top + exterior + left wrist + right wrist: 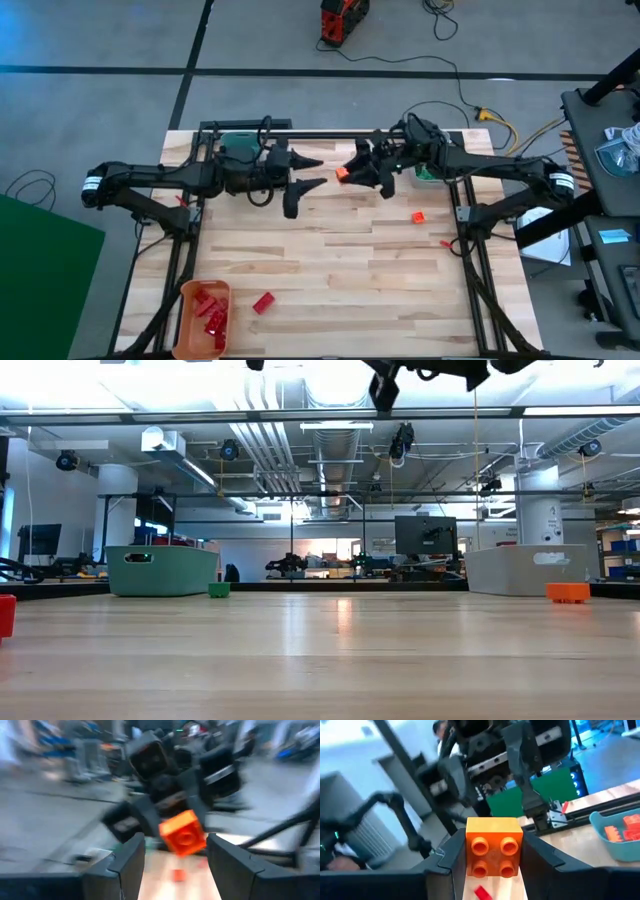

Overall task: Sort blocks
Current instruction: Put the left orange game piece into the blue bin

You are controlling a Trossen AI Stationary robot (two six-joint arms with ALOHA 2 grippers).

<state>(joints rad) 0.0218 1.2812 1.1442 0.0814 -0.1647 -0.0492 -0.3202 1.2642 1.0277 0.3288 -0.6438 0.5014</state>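
An orange block (494, 847) is held high over the table's far middle by my right gripper (350, 173), which is shut on it. My left gripper (318, 171) faces it from the left at the same height, open. In the left wrist view the orange block (184, 834) shows just beyond my left gripper (175, 857). On the table lie another orange block (418, 216), a red block (263, 302) and a small red piece (446, 242). A green block (218, 590) rests beside the teal bin (160, 570). My right gripper pinches the orange block by two opposite sides (469, 855) between its two fingers. The fingers lie level and point toward the table's left. The block's four studs face back toward the wrist camera. It hangs clear, well above the table.
An orange bin (205, 315) with several red blocks stands at the near left corner. The teal bin (238, 147) is at the far left under my left arm, and a grey bin (525, 570) at the far right. The wooden middle of the table (340, 260) is mostly bare.
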